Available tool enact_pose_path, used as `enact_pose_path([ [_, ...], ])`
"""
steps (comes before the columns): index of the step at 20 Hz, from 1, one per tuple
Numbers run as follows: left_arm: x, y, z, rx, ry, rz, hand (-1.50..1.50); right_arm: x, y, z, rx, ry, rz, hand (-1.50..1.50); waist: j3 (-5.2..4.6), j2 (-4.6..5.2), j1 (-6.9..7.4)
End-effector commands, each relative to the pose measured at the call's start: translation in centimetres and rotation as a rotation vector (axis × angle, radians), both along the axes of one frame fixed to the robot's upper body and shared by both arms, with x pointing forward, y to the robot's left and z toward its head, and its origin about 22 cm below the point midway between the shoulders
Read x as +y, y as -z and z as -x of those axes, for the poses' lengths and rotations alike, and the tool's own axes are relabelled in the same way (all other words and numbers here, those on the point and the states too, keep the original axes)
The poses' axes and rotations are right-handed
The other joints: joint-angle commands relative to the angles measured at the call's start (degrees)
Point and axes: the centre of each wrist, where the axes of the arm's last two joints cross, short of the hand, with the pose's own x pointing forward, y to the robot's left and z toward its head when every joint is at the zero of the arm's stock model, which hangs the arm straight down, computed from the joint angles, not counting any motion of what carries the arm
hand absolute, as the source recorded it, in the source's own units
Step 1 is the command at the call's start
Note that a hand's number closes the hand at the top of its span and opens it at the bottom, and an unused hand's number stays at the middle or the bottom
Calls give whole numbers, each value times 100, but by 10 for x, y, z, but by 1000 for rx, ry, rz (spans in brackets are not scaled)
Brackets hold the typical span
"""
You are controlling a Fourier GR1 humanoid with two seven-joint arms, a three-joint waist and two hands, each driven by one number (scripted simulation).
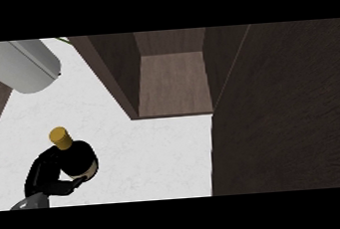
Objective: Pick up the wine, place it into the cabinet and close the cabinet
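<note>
Wine (71,154): upright on counter (153,152), gold cap up, gripped by curled left hand (48,177). Cabinet (172,81) open w/ door (284,113) swung out at right.

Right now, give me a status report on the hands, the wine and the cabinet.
Left hand curled round wine bottle on counter. Right hand not in view. Cabinet open, door swung out at right. Path to cabinet looks clear.

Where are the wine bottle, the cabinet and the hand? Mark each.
wine bottle (59,136), head view, on its gold cap.
cabinet (172,84), head view, on its bare inner floor.
left hand (46,176), head view, on fingers curled round the bottle.
</note>
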Motion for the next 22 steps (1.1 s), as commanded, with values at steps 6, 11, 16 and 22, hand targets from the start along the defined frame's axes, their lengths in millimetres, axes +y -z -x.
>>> enact_pose_path([
  [6,-60,48,75,-61,1,62,150,-2,5,-3,17,16,-27,-150,-3,-30,138],
  [11,-56,44,83,-93,-10,65,150,6,-4,5,9,7,-11,-150,-10,-27,104],
  [16,-81,31,62,-176,31,112,150,-4,1,8,18,37,1,-150,-1,-36,99],
  [22,-77,-2,51,-237,76,125,150,-12,0,-10,13,29,-5,-150,0,-26,121],
])
